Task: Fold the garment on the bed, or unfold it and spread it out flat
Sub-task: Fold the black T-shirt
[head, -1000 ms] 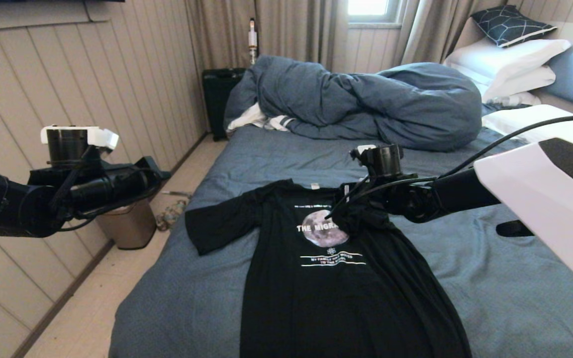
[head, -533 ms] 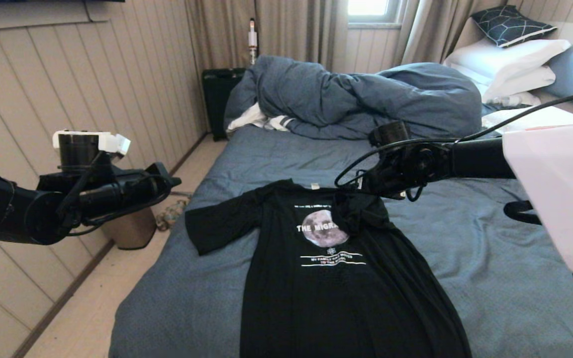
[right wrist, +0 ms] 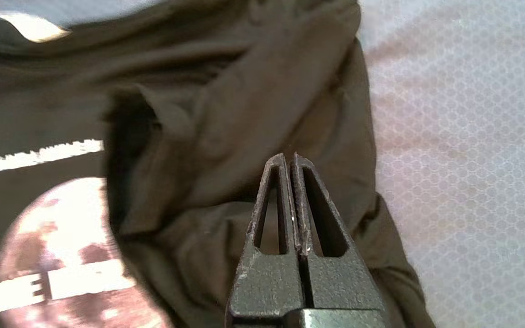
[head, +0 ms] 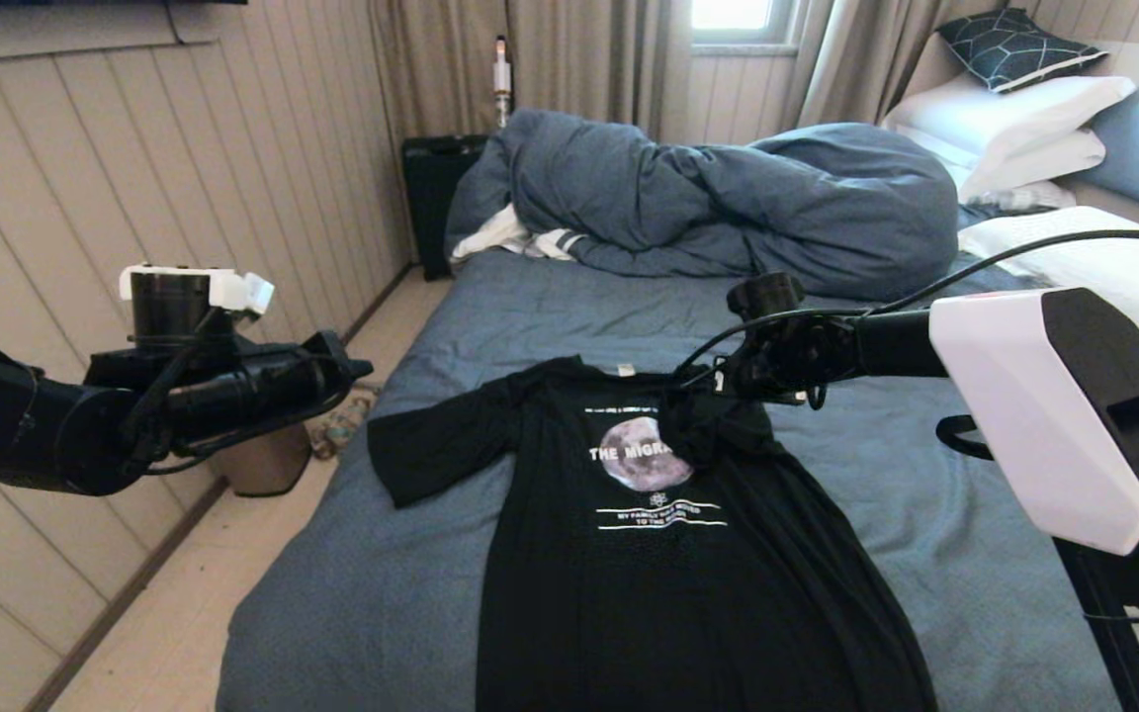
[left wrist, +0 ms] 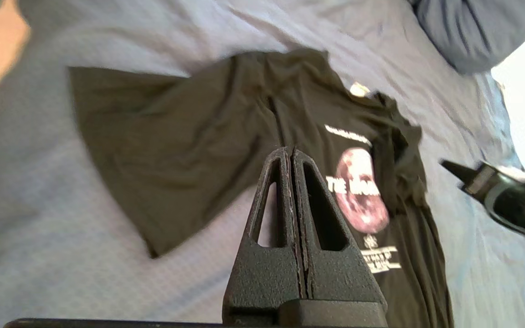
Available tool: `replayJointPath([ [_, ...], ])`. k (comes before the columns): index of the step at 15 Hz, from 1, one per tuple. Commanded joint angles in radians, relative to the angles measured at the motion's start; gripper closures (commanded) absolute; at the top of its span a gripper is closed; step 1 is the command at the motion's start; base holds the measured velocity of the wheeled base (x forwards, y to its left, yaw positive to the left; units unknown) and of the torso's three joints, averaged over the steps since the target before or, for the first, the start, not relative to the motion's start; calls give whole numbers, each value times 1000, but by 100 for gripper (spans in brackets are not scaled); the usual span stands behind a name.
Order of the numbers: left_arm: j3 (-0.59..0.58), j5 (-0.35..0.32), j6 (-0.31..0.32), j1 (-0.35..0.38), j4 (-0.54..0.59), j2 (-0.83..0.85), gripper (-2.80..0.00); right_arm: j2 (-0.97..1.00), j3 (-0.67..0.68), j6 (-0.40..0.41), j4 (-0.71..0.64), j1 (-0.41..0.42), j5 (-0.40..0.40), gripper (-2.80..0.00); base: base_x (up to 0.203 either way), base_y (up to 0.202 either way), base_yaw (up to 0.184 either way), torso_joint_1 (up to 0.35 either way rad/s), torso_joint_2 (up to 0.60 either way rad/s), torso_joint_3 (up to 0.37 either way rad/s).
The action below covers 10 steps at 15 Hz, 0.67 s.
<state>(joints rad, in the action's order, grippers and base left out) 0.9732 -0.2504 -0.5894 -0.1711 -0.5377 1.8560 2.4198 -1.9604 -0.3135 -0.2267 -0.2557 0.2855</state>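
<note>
The bed (head: 975, 554) carries the shirt (head: 668, 593) face-up, one sleeve (head: 718, 425) folded across its print. Since a second ago the right tool (right wrist: 290, 159) has let that sleeve go, risen and closed empty. The left tool (left wrist: 291, 152), closed, has edged nearer: folding underway.

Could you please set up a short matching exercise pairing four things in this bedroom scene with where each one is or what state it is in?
Things:
1. garment
2. duvet
3. left end effector
4. right sleeve

Places or states:
A. bunched up at the far end of the bed
B. shut, held in the air over the bed
C. folded inward over part of the moon print
D. lying print side up on the sheet

Pairs: 1-D, 2-A, 3-B, 4-C
</note>
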Motion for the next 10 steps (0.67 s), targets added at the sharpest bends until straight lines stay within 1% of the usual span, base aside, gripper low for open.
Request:
replayJointPath([
  [1,-4,-1,-3,-1,-4,0,0,35,0,6,2,0,2,0,0,0,0,0,0,0],
  [3,-5,-1,-3,-4,-4,0,0,65,-4,18,20,0,3,0,0,0,0,0,0,0],
  [5,-10,-1,-3,-7,-4,0,0,99,-5,53,62,0,4,0,0,0,0,0,0,0],
  [8,-20,-1,0,-14,-31,5,0,119,-4,58,60,0,3,0,0,0,0,0,0,0],
  [10,-21,-1,0,-16,-33,12,0,142,-3,79,55,1,-2,0,0,0,0,0,0,0],
])
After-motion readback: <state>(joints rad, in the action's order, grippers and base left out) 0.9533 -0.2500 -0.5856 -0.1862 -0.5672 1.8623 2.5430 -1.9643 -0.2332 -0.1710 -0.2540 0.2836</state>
